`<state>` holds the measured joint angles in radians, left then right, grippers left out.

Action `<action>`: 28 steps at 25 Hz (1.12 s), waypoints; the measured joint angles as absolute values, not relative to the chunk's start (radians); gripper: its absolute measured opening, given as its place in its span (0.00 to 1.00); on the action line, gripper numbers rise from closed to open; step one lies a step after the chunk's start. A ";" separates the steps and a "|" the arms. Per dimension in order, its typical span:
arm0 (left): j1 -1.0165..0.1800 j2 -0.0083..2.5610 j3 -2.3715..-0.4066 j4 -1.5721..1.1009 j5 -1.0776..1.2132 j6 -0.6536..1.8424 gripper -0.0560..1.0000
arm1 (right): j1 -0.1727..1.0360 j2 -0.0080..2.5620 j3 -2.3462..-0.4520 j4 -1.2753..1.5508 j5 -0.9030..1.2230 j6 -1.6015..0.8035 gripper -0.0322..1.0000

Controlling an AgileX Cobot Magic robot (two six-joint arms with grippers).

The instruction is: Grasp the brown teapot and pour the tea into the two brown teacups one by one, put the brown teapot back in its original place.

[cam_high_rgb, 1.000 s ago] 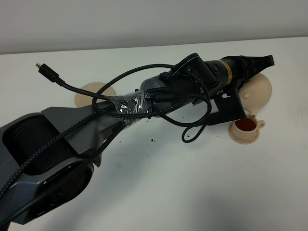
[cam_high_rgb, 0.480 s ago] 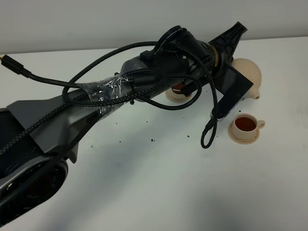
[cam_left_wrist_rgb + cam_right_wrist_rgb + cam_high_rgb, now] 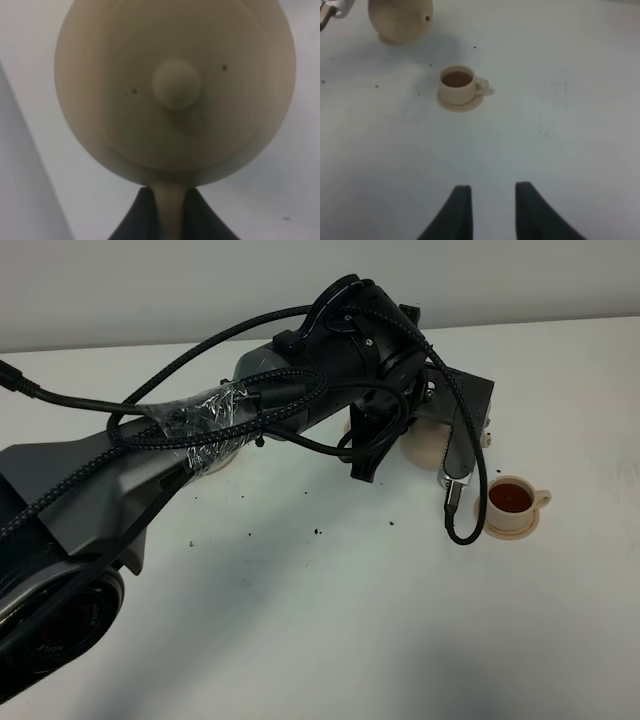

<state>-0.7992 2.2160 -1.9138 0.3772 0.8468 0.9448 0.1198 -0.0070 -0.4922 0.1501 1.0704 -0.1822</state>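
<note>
The brown teapot [image 3: 175,85] fills the left wrist view, lid knob facing the camera. My left gripper [image 3: 170,195] is shut on its loop handle. From the high camera only part of the teapot [image 3: 425,445] shows below my left wrist, held above the table. One brown teacup [image 3: 512,500] stands on its small saucer to the right of it, full of dark reddish tea [image 3: 511,497]. In the right wrist view the same teacup [image 3: 460,84] lies well ahead of my open, empty right gripper [image 3: 490,210]. My left arm hides the second teacup.
My left arm [image 3: 250,420] with its black cables [image 3: 460,500] stretches across the white table [image 3: 350,640] from the lower left. A pale sliver of the wide saucer [image 3: 222,462] peeks from under it. Small dark specks [image 3: 318,532] dot the table's middle.
My left arm has swung to the left with the teapot, carrying it away from the filled cup on the right. It now covers the other cup, which showed half a second ago.
</note>
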 joint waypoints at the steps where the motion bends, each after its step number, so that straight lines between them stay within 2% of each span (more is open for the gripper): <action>1: -0.799 2.216 -1.914 0.365 0.870 0.926 0.19 | 0.120 -0.007 -0.492 0.150 1.070 -0.182 0.27; 5: -0.787 2.216 -1.914 0.260 0.972 0.856 0.19 | 0.120 -0.007 -0.492 0.150 1.070 -0.182 0.27; 12: -0.741 2.216 -1.914 0.098 1.021 0.766 0.19 | 0.120 -0.007 -0.492 0.150 1.070 -0.182 0.27; 18: -0.730 2.216 -1.915 0.221 1.059 0.504 0.19 | 0.120 -0.007 -0.492 0.150 1.070 -0.182 0.27; 28: -0.599 2.193 -1.916 0.266 1.171 0.165 0.19 | 0.120 -0.007 -0.492 0.151 1.070 -0.182 0.27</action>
<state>-0.5987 2.1926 -1.9158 0.2658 1.1706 0.1647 0.1198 -0.0070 -0.4922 0.1511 1.0704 -0.1822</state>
